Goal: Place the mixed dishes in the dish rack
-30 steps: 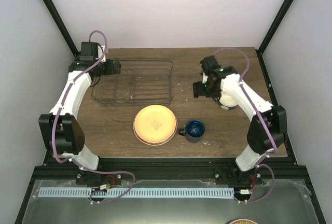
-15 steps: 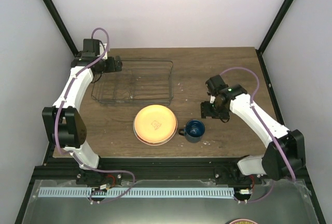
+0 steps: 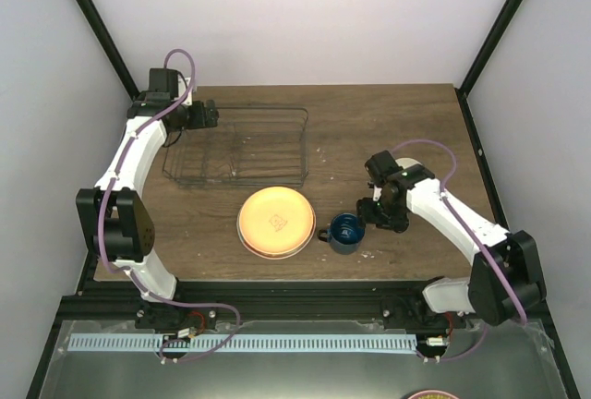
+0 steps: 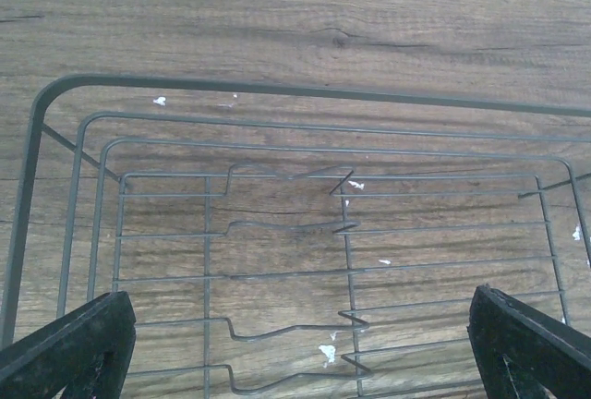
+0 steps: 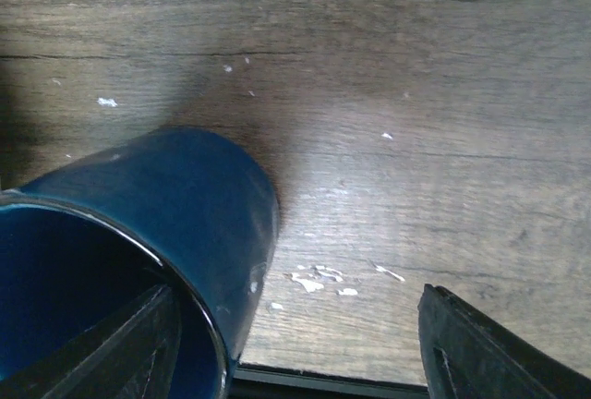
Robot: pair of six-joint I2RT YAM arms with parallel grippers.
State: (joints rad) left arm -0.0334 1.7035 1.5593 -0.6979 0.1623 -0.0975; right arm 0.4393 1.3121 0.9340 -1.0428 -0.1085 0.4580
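The dark blue mug stands upright near the table's front, handle to the left. In the right wrist view the mug fills the lower left. My right gripper is open at the mug's right side: one finger is inside the rim, the other outside, wide apart. The orange-yellow plate lies left of the mug, with a pale rim showing under it. The wire dish rack holds nothing. My left gripper hovers open over its back left end. The bowl is hidden.
The table's black front edge runs just beyond the mug. Black frame posts stand at the back corners. The right arm stretches across the right side of the table.
My right gripper has swung from the back right forward and down to the mug's right rim. The left gripper shifted slightly back over the rack, then held still.
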